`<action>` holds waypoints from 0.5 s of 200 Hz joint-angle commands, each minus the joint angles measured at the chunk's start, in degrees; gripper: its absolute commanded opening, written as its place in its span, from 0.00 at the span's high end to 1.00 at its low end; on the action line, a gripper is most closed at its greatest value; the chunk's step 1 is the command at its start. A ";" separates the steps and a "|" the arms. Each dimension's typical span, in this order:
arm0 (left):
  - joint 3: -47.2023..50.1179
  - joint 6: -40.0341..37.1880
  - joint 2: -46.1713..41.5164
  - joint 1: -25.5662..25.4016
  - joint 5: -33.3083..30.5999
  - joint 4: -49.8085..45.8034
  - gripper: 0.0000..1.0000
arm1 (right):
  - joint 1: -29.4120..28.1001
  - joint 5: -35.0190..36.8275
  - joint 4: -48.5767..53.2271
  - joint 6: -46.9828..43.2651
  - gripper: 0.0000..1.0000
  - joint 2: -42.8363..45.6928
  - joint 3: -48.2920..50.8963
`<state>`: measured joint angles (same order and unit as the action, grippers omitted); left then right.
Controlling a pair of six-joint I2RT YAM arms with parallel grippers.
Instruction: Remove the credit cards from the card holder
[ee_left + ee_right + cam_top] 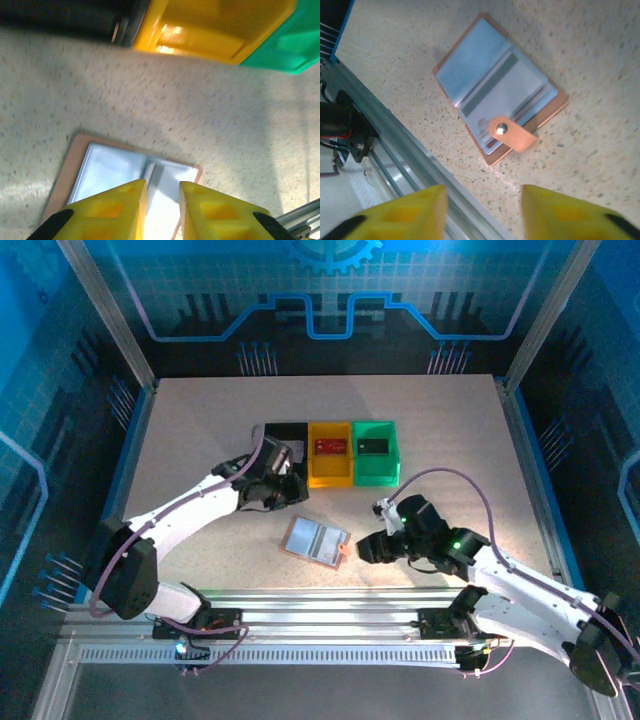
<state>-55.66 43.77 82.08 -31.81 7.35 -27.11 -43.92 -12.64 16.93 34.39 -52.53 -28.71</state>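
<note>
The card holder lies open on the table, tan outside with pale grey pockets, its snap tab folded over one edge. A whitish-grey credit card with a dark stripe sits in its pockets. A red card lies in the yellow bin and a black card in the green bin. My left gripper hovers over the holder's far edge, fingers narrowly parted, nothing between them. My right gripper is open just right of the holder, above the table's front rail.
A black bin stands left of the yellow one, close behind my left gripper. The aluminium front rail runs close under my right gripper. Bare table stretches to the right of the bins and the holder.
</note>
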 commanded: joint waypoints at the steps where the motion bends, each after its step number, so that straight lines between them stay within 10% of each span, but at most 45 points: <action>1: 2.93 5.92 -2.46 -2.25 0.82 5.99 0.76 | -3.73 3.41 -4.47 5.51 0.67 -3.89 -1.67; 100: 14.67 11.62 -3.26 -5.89 -2.87 11.01 0.76 | -12.31 15.65 -11.09 19.09 0.67 -18.27 -6.61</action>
<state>-43.83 52.86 80.71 -37.36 5.76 -18.28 -55.20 -0.75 8.80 48.95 -68.40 -33.06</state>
